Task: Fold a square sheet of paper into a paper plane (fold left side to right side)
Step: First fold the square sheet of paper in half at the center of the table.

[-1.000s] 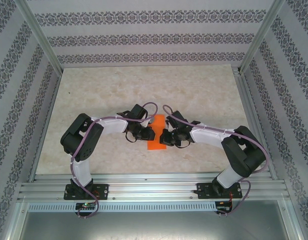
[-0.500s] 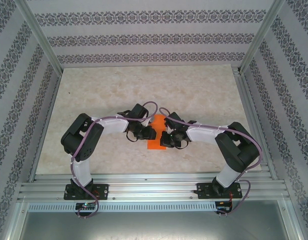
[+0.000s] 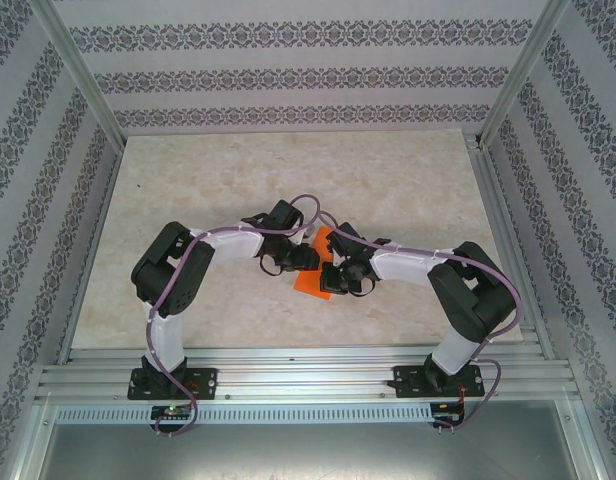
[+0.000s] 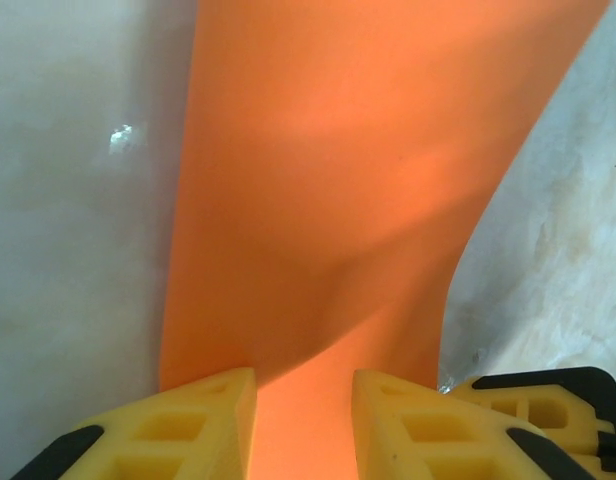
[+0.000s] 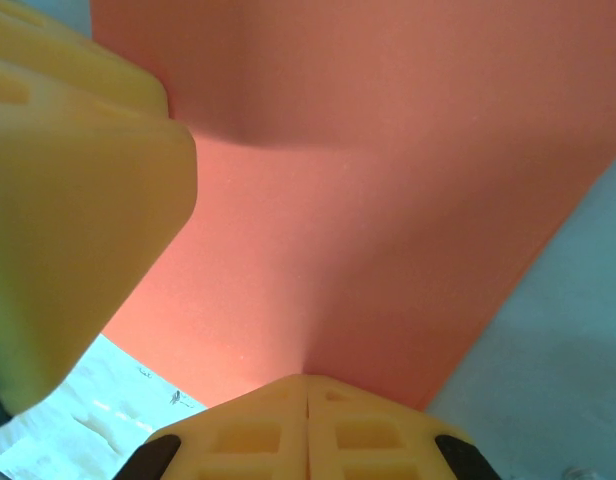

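Right fingers (image 5: 250, 436) pinching orange paper (image 5: 388, 200), left fingers (image 4: 193, 425) parted around it

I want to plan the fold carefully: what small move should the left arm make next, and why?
Probably draw the left gripper back off the orange paper: its jaws stand apart with the paper between them, while the right gripper is pinched shut on it.

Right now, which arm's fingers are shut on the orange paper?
The right fingers, pinched together on the paper; the left fingers stand apart.
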Robot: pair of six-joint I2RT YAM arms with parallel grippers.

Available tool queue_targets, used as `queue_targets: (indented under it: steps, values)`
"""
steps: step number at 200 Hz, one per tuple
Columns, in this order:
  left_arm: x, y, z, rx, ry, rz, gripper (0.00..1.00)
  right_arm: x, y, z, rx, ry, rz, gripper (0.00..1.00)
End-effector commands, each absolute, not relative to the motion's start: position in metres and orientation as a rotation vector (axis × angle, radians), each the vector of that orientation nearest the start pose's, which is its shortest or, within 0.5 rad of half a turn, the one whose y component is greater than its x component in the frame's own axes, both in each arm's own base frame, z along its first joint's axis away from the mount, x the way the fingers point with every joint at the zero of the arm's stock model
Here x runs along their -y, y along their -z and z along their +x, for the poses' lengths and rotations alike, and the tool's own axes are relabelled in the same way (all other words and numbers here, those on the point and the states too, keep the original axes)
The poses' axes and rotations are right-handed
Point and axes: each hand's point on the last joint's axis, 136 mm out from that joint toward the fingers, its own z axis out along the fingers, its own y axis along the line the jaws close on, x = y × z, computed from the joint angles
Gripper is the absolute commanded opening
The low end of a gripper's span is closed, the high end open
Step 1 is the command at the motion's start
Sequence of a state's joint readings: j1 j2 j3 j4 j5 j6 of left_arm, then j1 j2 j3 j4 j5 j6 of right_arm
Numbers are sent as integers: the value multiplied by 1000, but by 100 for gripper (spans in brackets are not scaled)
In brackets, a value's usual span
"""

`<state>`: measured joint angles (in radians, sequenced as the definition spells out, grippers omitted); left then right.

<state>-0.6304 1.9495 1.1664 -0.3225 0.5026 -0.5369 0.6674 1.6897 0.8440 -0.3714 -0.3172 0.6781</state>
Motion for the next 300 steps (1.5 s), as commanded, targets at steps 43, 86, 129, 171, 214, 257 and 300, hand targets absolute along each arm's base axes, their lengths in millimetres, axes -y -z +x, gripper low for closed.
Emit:
queue_targets:
  steps: [43, 86, 129, 171, 214, 257, 300]
  values:
    - [304, -50, 310, -2776, 1030, 236, 26, -214, 28, 218, -3088, -447, -59, 7]
    - [297, -79, 312, -2683, 1105, 260, 19, -215, 26, 219, -3091, -445, -95, 7]
    - [313, -76, 312, -2661, 1239, 299, 15, -214, 25, 222, -3096, -447, -113, 7]
    - [332, -60, 324, -2680, 1267, 307, 15, -214, 26, 222, -3105, -434, -122, 7]
    - [336, -50, 338, -2696, 1221, 301, 16, -211, 29, 220, -3125, -399, -135, 7]
    - [332, -37, 348, -2735, 1112, 301, 17, -206, 31, 217, -3144, -346, -153, 7]
    - [323, -20, 350, -2780, 1011, 302, 17, -203, 32, 215, -3153, -320, -155, 7]
